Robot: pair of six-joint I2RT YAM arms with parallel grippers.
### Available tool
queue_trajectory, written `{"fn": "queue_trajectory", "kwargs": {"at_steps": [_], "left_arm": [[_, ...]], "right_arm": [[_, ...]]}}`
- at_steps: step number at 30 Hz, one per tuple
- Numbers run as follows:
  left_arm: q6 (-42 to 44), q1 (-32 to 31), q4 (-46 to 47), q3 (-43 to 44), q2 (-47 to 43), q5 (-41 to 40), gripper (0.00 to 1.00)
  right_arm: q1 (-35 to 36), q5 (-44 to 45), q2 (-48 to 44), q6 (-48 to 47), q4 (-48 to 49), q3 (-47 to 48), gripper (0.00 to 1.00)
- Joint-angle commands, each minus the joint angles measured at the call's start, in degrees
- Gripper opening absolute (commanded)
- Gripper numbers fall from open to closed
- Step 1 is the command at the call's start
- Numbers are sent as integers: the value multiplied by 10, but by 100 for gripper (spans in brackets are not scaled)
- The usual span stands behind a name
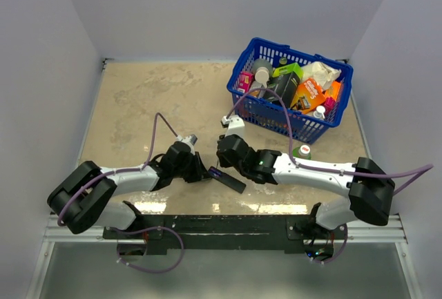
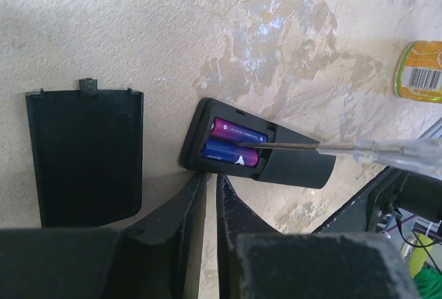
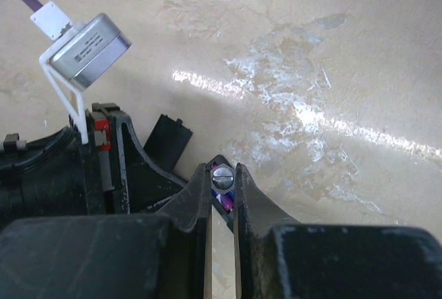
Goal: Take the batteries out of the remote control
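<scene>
Left gripper (image 2: 210,192) sitting with fingers nearly together, gripping nothing, tips right at near edge of remote control (image 2: 298,168). Batteries (image 2: 235,143) lying side by side in its open recess. Right gripper (image 3: 222,177) pinching thin grey stick (image 2: 293,146), stick tip reaching into recess. Black cover (image 2: 83,154) lying flat just left of remote.

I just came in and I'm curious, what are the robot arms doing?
They are getting the batteries out of a remote. Its cover lies off to the side, and both batteries sit in the open slot. The right gripper holds a screwdriver with its tip poking at them. The left gripper rests nearly shut at the remote's end.
</scene>
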Motion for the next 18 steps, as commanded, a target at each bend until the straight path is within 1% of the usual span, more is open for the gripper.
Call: {"fn": "queue_trajectory", "kwargs": {"at_steps": [1, 7, 11, 14, 18], "left_arm": [[5, -2, -18, 7, 19, -30, 17], [8, -2, -35, 12, 14, -37, 17], [11, -2, -45, 18, 8, -49, 17], [8, -2, -41, 17, 9, -45, 17], [5, -3, -54, 15, -3, -47, 17]], "right_arm": [[-22, -109, 15, 1, 8, -53, 0], [-65, -137, -3, -22, 22, -72, 0], [-85, -172, 8, -33, 37, -80, 0], [-92, -176, 13, -33, 38, -88, 0], [-96, -161, -6, -39, 28, -93, 0]]}}
